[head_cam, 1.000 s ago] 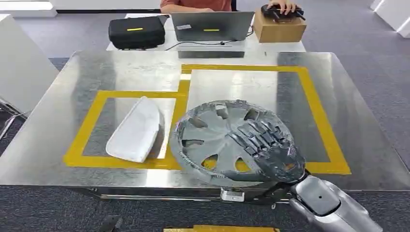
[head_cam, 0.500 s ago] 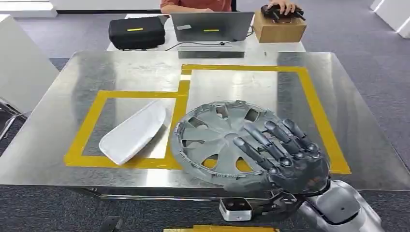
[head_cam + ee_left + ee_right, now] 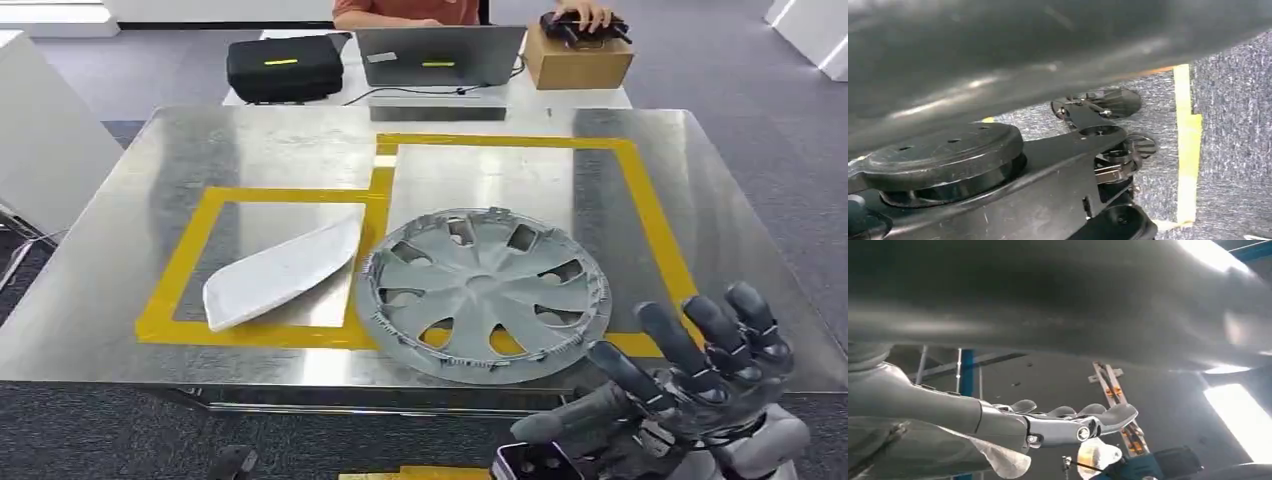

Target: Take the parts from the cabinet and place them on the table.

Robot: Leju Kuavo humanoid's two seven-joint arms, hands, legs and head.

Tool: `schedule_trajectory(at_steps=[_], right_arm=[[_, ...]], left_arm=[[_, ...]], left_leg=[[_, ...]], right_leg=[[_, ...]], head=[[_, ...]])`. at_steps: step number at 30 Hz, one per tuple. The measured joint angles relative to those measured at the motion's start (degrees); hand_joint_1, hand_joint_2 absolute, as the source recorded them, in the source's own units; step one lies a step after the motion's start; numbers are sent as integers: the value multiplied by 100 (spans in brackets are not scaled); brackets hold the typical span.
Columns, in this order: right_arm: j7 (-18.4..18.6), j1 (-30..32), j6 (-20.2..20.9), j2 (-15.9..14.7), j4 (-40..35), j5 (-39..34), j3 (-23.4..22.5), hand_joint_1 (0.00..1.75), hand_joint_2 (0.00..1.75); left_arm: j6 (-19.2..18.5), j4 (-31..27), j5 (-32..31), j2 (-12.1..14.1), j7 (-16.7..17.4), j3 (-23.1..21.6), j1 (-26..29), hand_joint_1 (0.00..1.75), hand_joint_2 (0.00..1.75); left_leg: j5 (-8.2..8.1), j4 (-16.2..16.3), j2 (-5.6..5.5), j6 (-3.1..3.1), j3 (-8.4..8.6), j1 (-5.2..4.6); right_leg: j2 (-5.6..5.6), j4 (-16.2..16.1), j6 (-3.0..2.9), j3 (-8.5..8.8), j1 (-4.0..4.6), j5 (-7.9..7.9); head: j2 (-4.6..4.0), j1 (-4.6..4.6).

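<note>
On the desk (image 3: 250, 150) lie a grey hubcap (image 3: 484, 292) and a white part (image 3: 280, 272); near its front edge the right hand (image 3: 690, 380) hovers, fingers (image 3: 665, 335) spread, empty.

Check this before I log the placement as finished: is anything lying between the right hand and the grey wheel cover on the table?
Nothing visible does. The right hand hangs open off the table's near edge, fingers spread and empty, apart from the grey wheel cover, which lies flat beside the white part.

Wheel cover (image 3: 485, 295) and white part (image 3: 282, 272) are occupying the table's (image 3: 260, 150) near half; twelve o'clock is lying bare
</note>
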Motion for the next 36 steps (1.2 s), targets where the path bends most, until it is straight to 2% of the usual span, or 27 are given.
schedule_trajectory(at_steps=[2, 3, 4, 5, 7, 8, 9, 11, 12, 13, 14, 17, 18, 19, 21, 22, 23, 24, 25, 27, 28, 29, 30, 32, 33, 34, 36], right_arm=[[0, 22, 0, 40, -35, 2, -37, 0, 0], [0, 60, -2, 44, -46, 2, -61, 0, 0], [0, 55, -4, 55, -52, 2, -76, 0, 0], [0, 57, -4, 59, -52, 2, -89, 0, 0], [0, 91, -4, 59, -50, 7, -125, 0, 0], [0, 105, -4, 61, -50, 7, -146, 0, 0], [0, 112, -4, 66, -50, 9, -153, 0, 0], [0, 121, -4, 81, -50, 15, -166, 0, 0], [0, 123, -4, 90, -50, 15, -179, 0, 0], [0, 124, -4, 94, -44, 17, -190, 0, 0], [0, 147, -9, 101, -44, 13, -201, 0, 0], [-2, 161, -7, 125, -31, 24, -227, 0, 0], [-2, 156, -7, 136, -26, 24, -234, 0, 0], [-2, 163, -7, 144, -26, 31, -236, 0, 0], [33, 182, -4, 166, -11, 37, -240, 0, 0], [42, 204, -4, 168, 2, 31, -247, 0, 0], [33, 230, -4, 168, 24, 11, -256, 0, 0], [50, 259, -4, 171, 48, 11, -275, 0, 0], [85, 273, -4, 171, 65, 26, -284, 0, 0], [164, 274, -4, 171, 114, 59, -291, 0, 0], [225, 276, -4, 171, 158, 85, -291, 0, 0], [298, 276, -7, 168, 221, 109, -293, 0, 0], [354, 275, -4, 168, 282, 127, -293, 0, 0], [463, 275, -7, 168, 371, 183, -293, 0, 0], [518, 278, -7, 164, 400, 210, -291, 0, 0], [610, 280, -4, 158, 431, 236, -291, 0, 0], [770, 282, -7, 116, 494, 308, -277, 0, 0]], left_arm=[[0, 0, 0, -11, 7, 0, -2, 0, 0], [2, 0, 0, -4, 11, 0, -15, 0, 0], [0, 0, 2, -11, 13, 0, -16, 0, 0], [0, 0, 4, -11, 22, 0, -10, 0, 0], [0, 0, 7, -7, 33, 0, 18, 0, 0], [2, 0, 9, -4, 37, 2, 24, 0, 0], [2, 0, 9, -4, 39, 2, 23, 0, 0], [2, 0, 9, -11, 39, 2, 14, 0, 0], [2, 0, 15, -11, 39, 2, 3, 0, 0], [9, 0, 20, 9, 41, 2, 4, 0, 0], [9, 0, 22, 9, 42, 2, 7, 0, 0], [24, 0, 24, 17, 41, 2, 18, 0, 0], [65, 2, 26, 17, 39, 2, 20, 0, 0], [114, 2, 31, 15, 31, 2, 25, 0, 0], [184, 2, 50, 7, -9, 4, 32, 0, 0], [210, 2, 59, 0, -22, 7, 32, 0, 0], [219, 2, 59, -9, -33, 7, 36, 0, 0], [212, 2, 57, -18, -26, 7, 41, 0, 0], [203, 2, 40, -24, -7, 9, 44, 0, 0], [199, 2, 9, -31, 7, 28, 42, 0, 0], [205, 2, 7, -13, 2, 57, 34, 0, 0], [212, 2, 7, -24, -18, 81, 26, 0, 0], [219, 2, 7, -24, -33, 94, 17, 0, 0], [221, 2, 9, -28, -46, 114, 36, 0, 0], [225, 9, 11, -42, -46, 122, 42, 0, 0], [225, 9, 15, -37, -46, 133, 32, 0, 0], [225, 9, 15, -50, -48, 151, 39, 0, 0]], left_leg=[[119, -131, 30, 63, 24, 41], [184, -214, 95, 80, 57, 65], [223, -256, 107, 122, 52, 76], [232, -256, 133, 120, 24, 76], [247, -241, 210, 98, -27, 75], [264, -236, 243, 75, -54, 81], [277, -223, 259, 54, -79, 91], [294, -160, 277, 10, -147, 133], [292, -103, 277, -44, -175, 131], [304, -83, 264, -96, -226, 121], [323, -71, 263, -131, -219, 105], [408, -46, 262, -246, -274, 121], [300, 8, 245, -277, -328, 139], [-16, 227, 236, -286, -402, 139], [-674, 1067, 222, -296, -625, 134], [-877, 1489, 221, -290, -712, 134], [-922, 1695, 218, -276, -710, 130], [-833, 1653, 213, -247, -586, 122], [-671, 1401, 212, -201, -375, 106], [-372, 470, 197, -52, 275, 45], [-407, 30, 160, 26, 605, -8], [-456, -245, 165, 50, 742, -14], [-450, -237, 161, 29, 683, -33], [-339, -270, 161, 70, 640, -54], [-237, -330, 193, 98, 584, 1], [-174, -329, 208, 136, 508, -8], [-52, -328, 227, 175, 349, -10]], right_leg=[[54, -42, 77, 21, 34, 61], [-83, 29, 71, -77, 36, -92], [-228, 312, 78, -172, 38, -355], [-309, 733, 97, -322, 28, -597], [-371, 1555, 149, -617, -13, -961], [-379, 1673, 177, -625, -35, -959], [-388, 1526, 201, -503, -57, -844], [-437, 547, 261, 121, -111, -420], [-482, 17, 307, 443, -144, -362], [-434, -21, 250, 541, -81, -404], [-408, 37, 174, 452, -94, -335], [-393, 22, 27, 328, -89, -341], [-406, 18, -50, 328, -100, -289], [-402, 14, -101, 248, -92, -251], [-398, 25, -151, 112, -57, -134], [-397, 27, -163, 43, -33, -81], [-398, 29, -168, -20, -12, -35], [-400, 29, -170, -87, 13, 16], [-399, 31, -170, -155, 32, 64], [-376, 30, -161, -267, 69, 180], [-377, 34, -146, -288, 81, 219], [-375, 39, -118, -311, 98, 259], [-389, 19, -85, -313, 79, 327], [-390, -36, -10, -314, 61, 449], [-384, -9, 13, -355, 48, 394], [-393, 118, 30, -454, 54, 120], [-393, 905, 75, -648, 28, -620]], head=[[0, -2], [0, 4], [0, 57], [0, 57], [0, 55], [0, 57], [0, 55], [0, 52], [0, 57], [0, 81], [0, 59], [0, 68], [0, 46], [0, 20], [0, -2], [0, -7], [0, -2], [0, -5], [0, -4], [0, -4], [0, 4], [0, 0], [0, 7], [0, -6], [0, -35], [0, -28], [0, 11]])
